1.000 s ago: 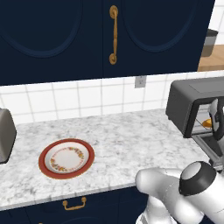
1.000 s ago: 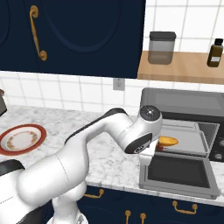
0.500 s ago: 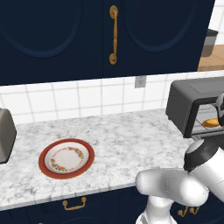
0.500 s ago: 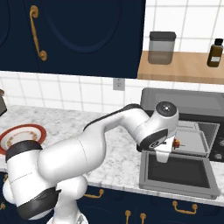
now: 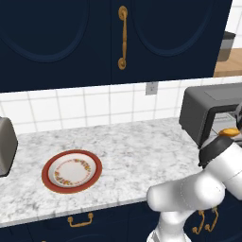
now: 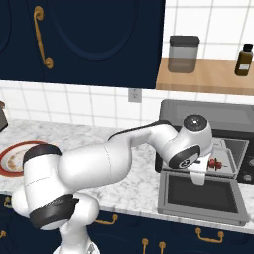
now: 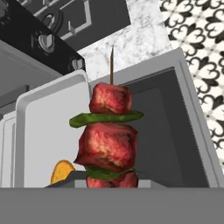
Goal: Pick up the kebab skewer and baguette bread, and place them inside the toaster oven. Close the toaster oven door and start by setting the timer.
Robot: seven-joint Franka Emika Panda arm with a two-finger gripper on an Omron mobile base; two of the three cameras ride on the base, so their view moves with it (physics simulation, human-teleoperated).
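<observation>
- The red-rimmed plate (image 5: 71,171) sits bare on the marble counter (image 5: 137,156).
- The gripper (image 6: 202,171) — clamped on the kebab skewer (image 7: 109,135) — hangs over the lowered toaster oven door (image 6: 201,196).
- The baguette bread (image 5: 229,133) lies inside the toaster oven (image 6: 233,116).

The white arm reaches forward and to its right, elbow bent, wrist turned down; the gripper (image 6: 202,171) points downward, jaws narrowly parted, clamped on the kebab skewer (image 7: 109,135), which projects beyond the fingertips.
</observation>
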